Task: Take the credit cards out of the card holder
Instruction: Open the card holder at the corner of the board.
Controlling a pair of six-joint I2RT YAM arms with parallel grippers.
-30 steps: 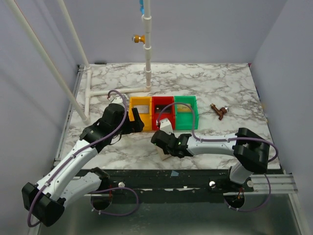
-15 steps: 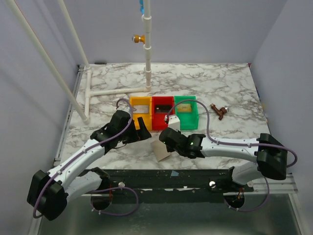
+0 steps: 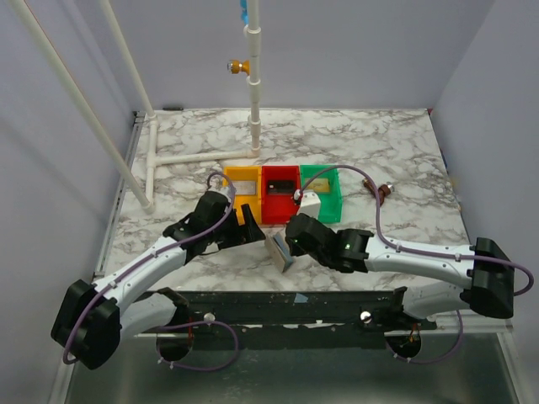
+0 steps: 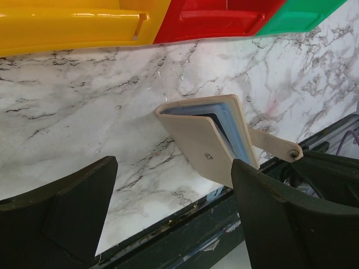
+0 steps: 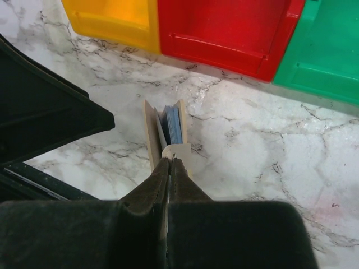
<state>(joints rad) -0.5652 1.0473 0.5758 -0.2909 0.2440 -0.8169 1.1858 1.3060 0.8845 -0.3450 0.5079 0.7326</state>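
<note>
The card holder (image 3: 279, 250) hangs by its strap above the marble near the table's front edge, tan outside with a snap dot, grey-blue inside. In the left wrist view (image 4: 207, 145) it is slightly open and a dark card edge shows between the leaves; the credit cards are otherwise hidden inside. My right gripper (image 5: 170, 162) is shut on the holder's tan strap tab (image 4: 275, 144), also seen from above (image 3: 290, 244). My left gripper (image 4: 174, 218) is open and empty, just left of the holder (image 3: 249, 225), its fingers either side of the holder's near corner.
Yellow (image 3: 242, 178), red (image 3: 280, 181) and green (image 3: 320, 181) trays stand in a row just behind the holder. A small brown object (image 3: 383, 192) lies to the right. A white pipe frame (image 3: 202, 156) stands at the back left. The table's front edge is close below.
The right gripper has raised the holder. The left gripper has moved right from the yellow tray to the holder.
</note>
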